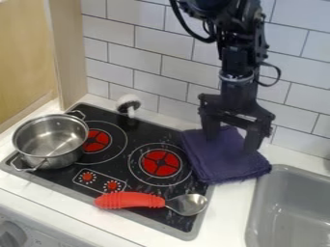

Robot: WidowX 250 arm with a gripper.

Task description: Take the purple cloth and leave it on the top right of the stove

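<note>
Purple cloth [226, 166] lies directly beneath your gripper [232, 144], between and below its fingers, which are parted with nothing clamped; whether the tips touch the fabric you can't tell. Its longer side seems to run from the wall down toward the counter's front. Your arm [240, 62] hangs nearly upright from the top edge, so you'd likely need little sideways shift before closing. The stove [138, 134] is just left of the gripper, its right edge partly under the cloth, so your carry should be short. Farther out sit the sink [279, 170], lower right, the red-handled spoon [187, 204], lower left, and the steel pot [53, 140], well left
</note>
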